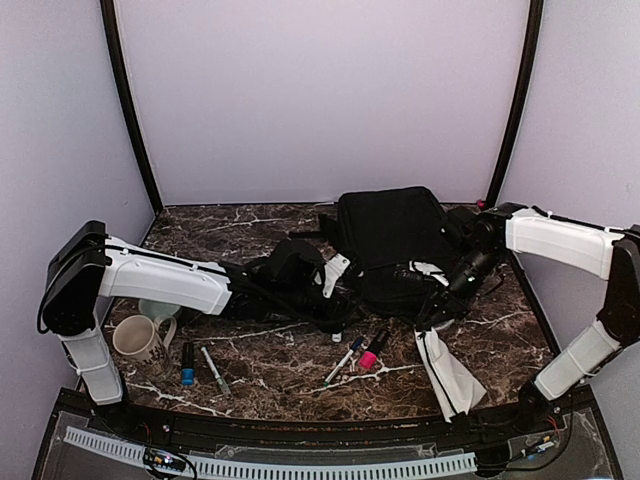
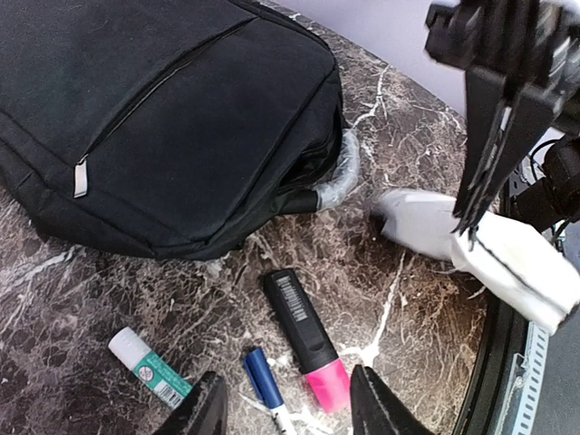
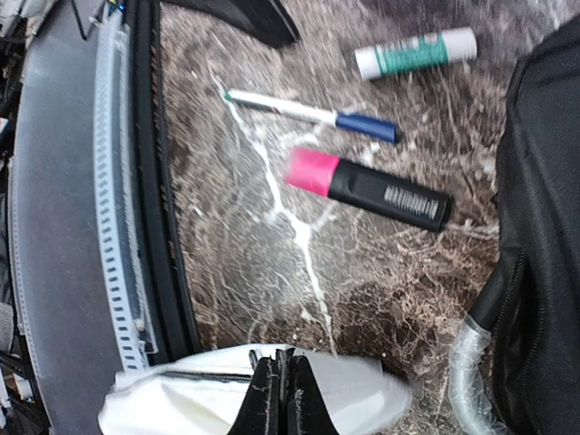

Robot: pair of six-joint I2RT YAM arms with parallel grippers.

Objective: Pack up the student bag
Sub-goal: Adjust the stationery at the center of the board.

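Right gripper (image 3: 278,372): fingers pressed together, pinching the pouch (image 3: 181,403) at its zip edge. The pouch extends to both sides of the tips and sags onto the table (image 3: 263,272). Ahead of the tips is the highlighter (image 3: 367,186), then the pen (image 3: 313,113), with the glue stick (image 3: 417,53) farthest out. The bag (image 3: 544,227) lies flat, close beside this hand, not touching it.

Left gripper (image 2: 288,390): about half open, holding nothing, hovering low. Highlighter and pen sit just ahead, between the fingers. The glue stick is out past one finger and the bag is just beyond all three.

My read: the loose items go in next, highlighter first, with the pouch held ready. I can't tell whether the pouch zip or the bag's main zip is open; the bag's front zips look closed.

To do it well:
- Left: drop straight down, fingers across the highlighter's short side at mid-body. Bias away from the pen, which is close enough to get caught too.
- Right: hold the pinch firm and lift so the pouch clears the table without sweeping the pens.
- Confirm an open mouth before carrying anything over.
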